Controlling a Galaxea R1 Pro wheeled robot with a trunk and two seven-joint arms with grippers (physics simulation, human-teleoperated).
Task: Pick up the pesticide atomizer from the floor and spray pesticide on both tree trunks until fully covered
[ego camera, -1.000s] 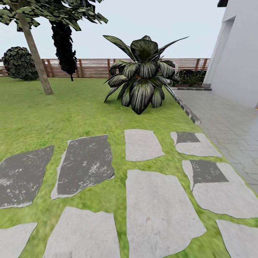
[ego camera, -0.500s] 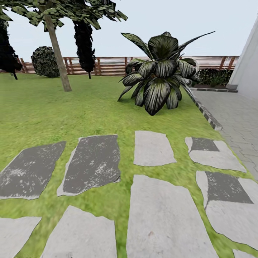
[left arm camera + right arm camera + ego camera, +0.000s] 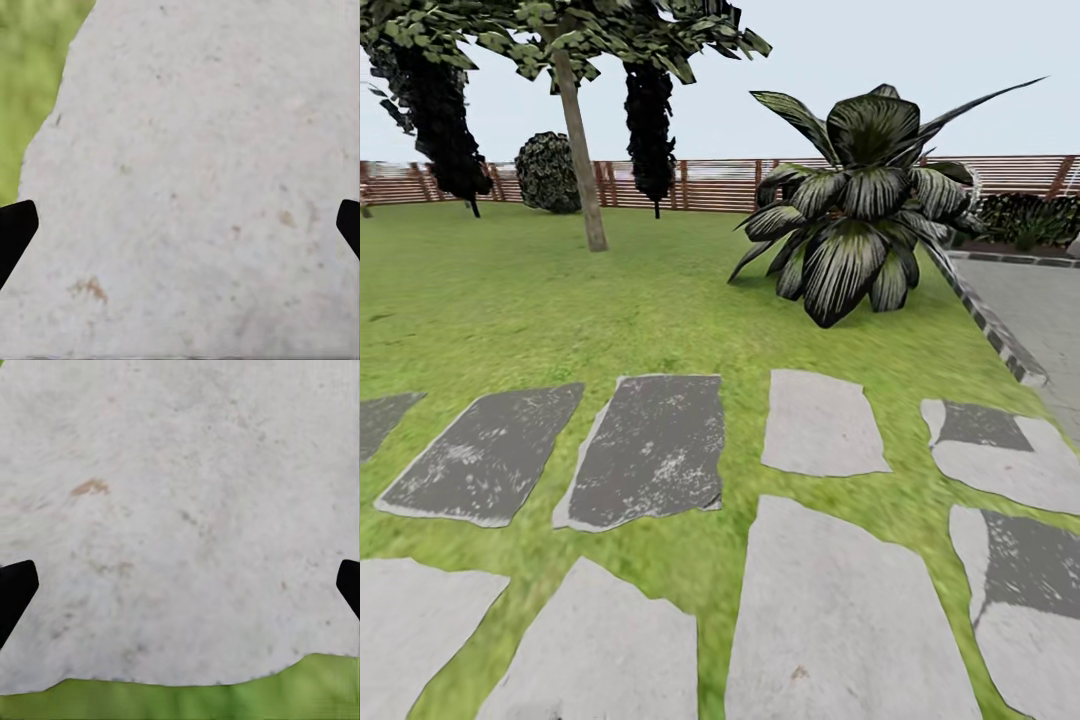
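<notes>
Lawn (image 3: 540, 300) stretches open from stone slabs (image 3: 650, 450) to fence (image 3: 710, 185)

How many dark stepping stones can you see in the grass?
5, some cut off: one at the far left edge, two side by side left of middle, two on the right.

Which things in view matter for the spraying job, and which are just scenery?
For the job: lawn; tall tree, probably one to spray; left gripper and right gripper, both open over pale stone.

Just there: stone slabs; broad-leaved plant; dark conifers; round bush; fence.
</notes>
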